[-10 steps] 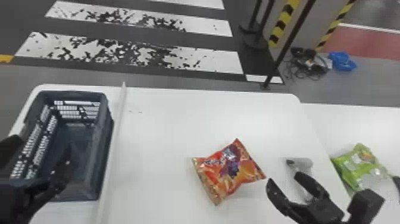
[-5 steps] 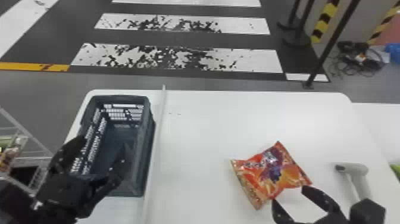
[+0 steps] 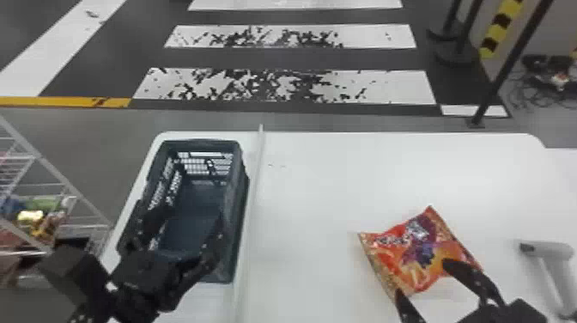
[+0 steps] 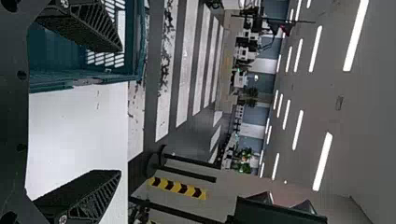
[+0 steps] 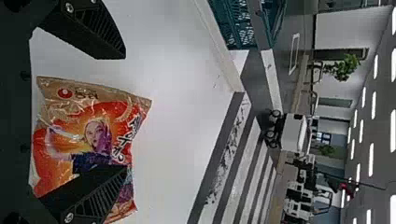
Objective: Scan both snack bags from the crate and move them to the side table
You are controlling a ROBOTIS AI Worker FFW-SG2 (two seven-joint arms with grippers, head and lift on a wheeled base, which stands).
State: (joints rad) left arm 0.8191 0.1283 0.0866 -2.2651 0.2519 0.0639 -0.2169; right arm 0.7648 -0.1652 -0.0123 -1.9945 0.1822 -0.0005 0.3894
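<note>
In the head view my right gripper (image 3: 446,279) is open at the near edge of the orange snack bag (image 3: 418,253), which lies on the white table. From the right wrist, the open right gripper (image 5: 112,112) has the snack bag (image 5: 84,140) between and below its fingers, with nothing clamped. My left gripper (image 3: 180,240) hangs open over the near part of the dark crate (image 3: 240,206), whose visible floor holds no bag. In the left wrist view the open left gripper (image 4: 119,109) has one finger in front of the crate (image 4: 84,81). A grey scanner (image 3: 549,251) lies right of the bag.
A raised white strip (image 3: 253,193) runs along the table just right of the crate. A wire rack (image 3: 56,184) with colourful packages stands left of the table. Beyond the table's far edge is a black post (image 3: 506,68).
The head view has swung left, so table, crate and bag sit farther right and the rack has come in. The green bag at the right has left the head view. The right gripper is nearer the orange bag.
</note>
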